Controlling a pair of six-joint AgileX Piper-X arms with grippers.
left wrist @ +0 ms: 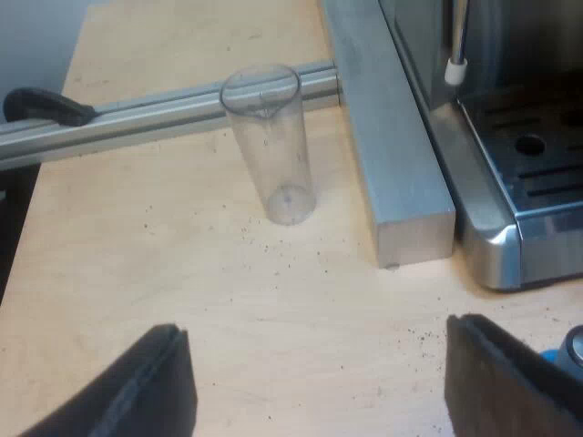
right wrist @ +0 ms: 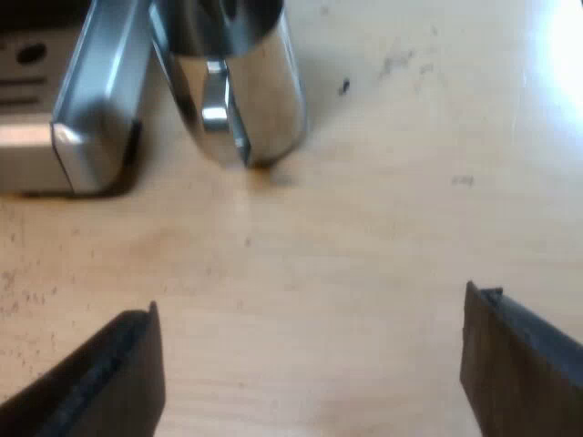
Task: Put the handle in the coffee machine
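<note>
Left gripper [left wrist: 317, 346] hung over bare bench [left wrist: 137, 273], fingers released and wide apart, grasping nothing. A measuring glass [left wrist: 273, 146] stood upright on the bench near a metal rail [left wrist: 137, 118]. A square metal bar [left wrist: 392, 164] lay between the glass and the coffee machine [left wrist: 528, 155], flush along the machine's base. A blue object [left wrist: 551, 357] showed just beside one left finger, mostly hidden. Right gripper [right wrist: 311, 309] was likewise released and empty over the bench. A shiny metal jug [right wrist: 246, 82] stood upright just beside the machine's corner.
</note>
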